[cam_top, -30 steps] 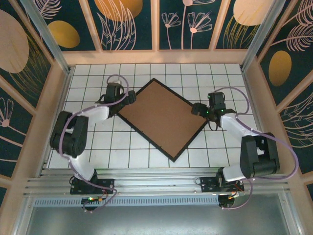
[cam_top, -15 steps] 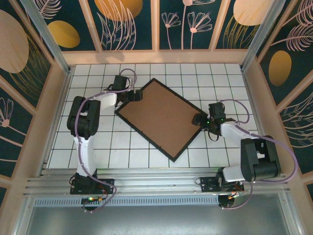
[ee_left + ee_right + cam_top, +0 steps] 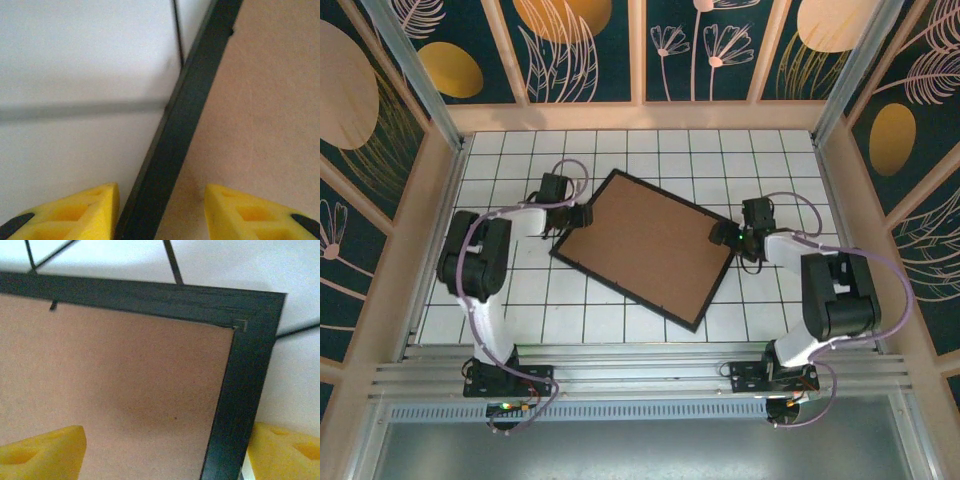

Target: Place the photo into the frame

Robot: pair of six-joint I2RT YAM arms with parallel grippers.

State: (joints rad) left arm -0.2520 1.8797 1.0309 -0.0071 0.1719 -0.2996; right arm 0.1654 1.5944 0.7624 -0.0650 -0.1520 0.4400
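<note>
The black frame (image 3: 623,293) lies flat and skewed on the white tiled table, with the brown backing board (image 3: 645,248) facing up inside it. The photo is hidden. My left gripper (image 3: 582,215) is open at the frame's upper-left side. In the left wrist view its yellow fingers (image 3: 85,210) straddle the black moulding (image 3: 185,115), one over the tile and one over the board (image 3: 260,110). My right gripper (image 3: 720,233) is open at the frame's right corner. There the fingers (image 3: 45,447) stand either side of the moulding (image 3: 240,390), one over the board (image 3: 125,370) and one over the tile.
The tiled table (image 3: 520,300) is walled in by wooden panels with dark floral print on the left, right and far sides. A metal rail (image 3: 640,375) runs along the near edge by the arm bases.
The frame has turned counter-clockwise on the table: its far corner went left and its left corner came nearer. Both grippers stayed at its edges, the left one moving nearer.
</note>
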